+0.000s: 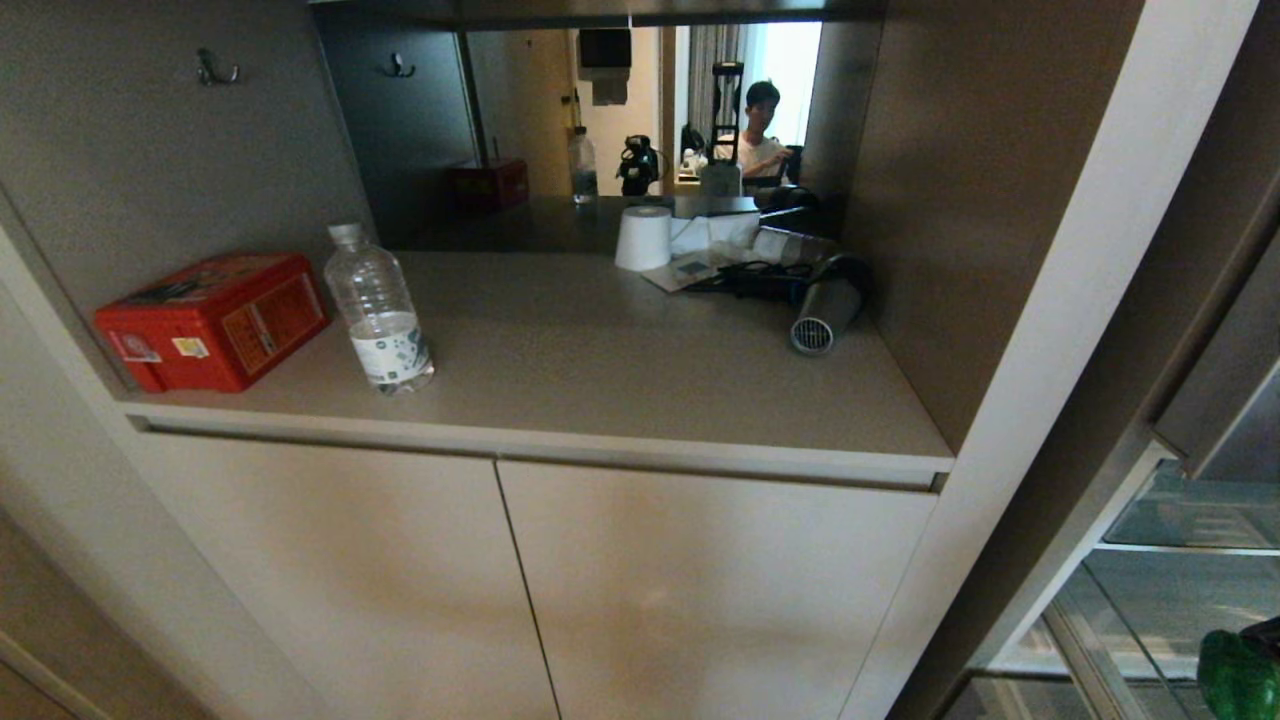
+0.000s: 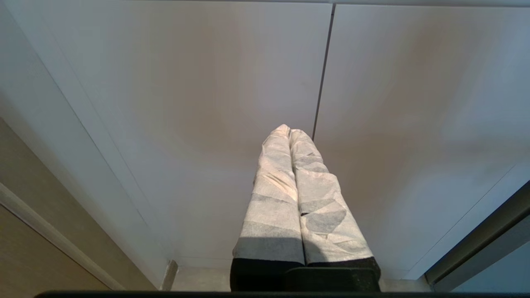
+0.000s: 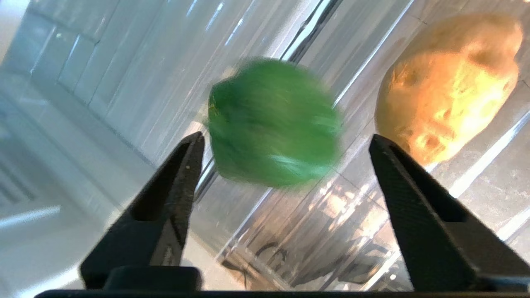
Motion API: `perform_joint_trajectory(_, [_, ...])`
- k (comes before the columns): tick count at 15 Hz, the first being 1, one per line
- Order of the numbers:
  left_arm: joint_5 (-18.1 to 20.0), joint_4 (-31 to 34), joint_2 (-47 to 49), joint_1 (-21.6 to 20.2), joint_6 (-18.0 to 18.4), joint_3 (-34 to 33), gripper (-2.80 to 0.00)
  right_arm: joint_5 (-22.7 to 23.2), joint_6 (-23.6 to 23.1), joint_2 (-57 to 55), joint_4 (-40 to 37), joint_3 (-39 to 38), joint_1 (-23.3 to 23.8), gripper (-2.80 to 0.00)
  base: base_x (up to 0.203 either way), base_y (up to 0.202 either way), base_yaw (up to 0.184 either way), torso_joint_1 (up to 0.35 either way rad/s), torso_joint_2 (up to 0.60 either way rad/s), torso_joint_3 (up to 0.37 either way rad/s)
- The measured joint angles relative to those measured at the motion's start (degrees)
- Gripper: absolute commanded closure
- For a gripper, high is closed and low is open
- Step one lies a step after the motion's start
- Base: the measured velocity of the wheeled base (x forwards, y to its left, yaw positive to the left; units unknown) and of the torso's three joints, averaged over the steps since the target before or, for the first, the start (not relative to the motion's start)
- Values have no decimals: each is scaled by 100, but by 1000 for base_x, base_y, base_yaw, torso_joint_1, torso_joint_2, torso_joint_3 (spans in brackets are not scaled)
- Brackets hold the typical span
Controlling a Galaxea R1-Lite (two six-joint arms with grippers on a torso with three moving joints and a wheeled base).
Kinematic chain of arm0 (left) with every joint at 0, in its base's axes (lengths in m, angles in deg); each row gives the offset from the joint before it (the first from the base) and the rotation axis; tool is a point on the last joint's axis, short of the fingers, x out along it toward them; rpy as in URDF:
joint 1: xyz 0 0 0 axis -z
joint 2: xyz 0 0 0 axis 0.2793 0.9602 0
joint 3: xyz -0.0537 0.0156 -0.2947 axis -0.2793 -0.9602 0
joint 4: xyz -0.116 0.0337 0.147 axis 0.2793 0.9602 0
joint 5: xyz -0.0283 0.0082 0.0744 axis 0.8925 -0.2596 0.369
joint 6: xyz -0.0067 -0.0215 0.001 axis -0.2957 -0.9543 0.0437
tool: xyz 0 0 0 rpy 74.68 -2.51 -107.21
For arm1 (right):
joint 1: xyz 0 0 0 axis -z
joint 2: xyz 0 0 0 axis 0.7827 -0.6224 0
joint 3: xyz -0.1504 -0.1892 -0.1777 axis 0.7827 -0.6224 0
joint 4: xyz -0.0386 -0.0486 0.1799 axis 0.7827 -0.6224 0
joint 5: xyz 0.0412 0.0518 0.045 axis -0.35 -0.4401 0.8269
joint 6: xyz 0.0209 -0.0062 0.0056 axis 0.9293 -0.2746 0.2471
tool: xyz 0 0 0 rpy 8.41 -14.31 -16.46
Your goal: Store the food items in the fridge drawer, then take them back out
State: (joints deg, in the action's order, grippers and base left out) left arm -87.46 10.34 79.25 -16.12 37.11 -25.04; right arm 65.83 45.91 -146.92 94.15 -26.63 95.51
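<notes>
In the right wrist view my right gripper (image 3: 285,138) stands open, its black fingers (image 3: 178,178) wide apart over the clear ribbed fridge drawer (image 3: 136,82). The green bell pepper (image 3: 273,124) is blurred and sits just past the fingertips, between them, touching neither. The tan-brown potato (image 3: 451,82) lies in the drawer beside the pepper. The head view shows the pepper (image 1: 1238,675) only at the lower right corner, inside the fridge. My left gripper (image 2: 288,129) is shut and empty, its white-wrapped fingers pointing at the cabinet doors.
A beige counter (image 1: 650,370) holds a red box (image 1: 215,318), a water bottle (image 1: 378,310), a white paper roll (image 1: 643,238) and a grey hair dryer (image 1: 825,310). Glass fridge shelves (image 1: 1190,520) are at the right. A person shows in the mirror (image 1: 760,130).
</notes>
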Motion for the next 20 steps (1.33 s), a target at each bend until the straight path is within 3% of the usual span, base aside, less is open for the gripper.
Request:
perform_joint_trajectory(7, [0, 0, 0, -2, 0, 0, 0, 10, -17, 166, -7, 65, 256, -280, 0, 0, 0, 0, 0, 0])
perform_joint_trajectory(8, [0, 0, 0, -2, 0, 0, 0, 11, -11, 314, -5, 43, 283, 0, 0, 0, 0, 0, 0, 0])
perform_joint_trajectory(15, [0, 0, 0, 0, 0, 0, 0, 38, 7, 1971, -84, -344, 735, 0, 0, 0, 0, 0, 0, 0])
perform_joint_trajectory(20, [2, -2, 0, 0, -1, 0, 0, 145, -332, 2534, -108, -1087, 1928, 0, 0, 0, 0, 0, 0, 0])
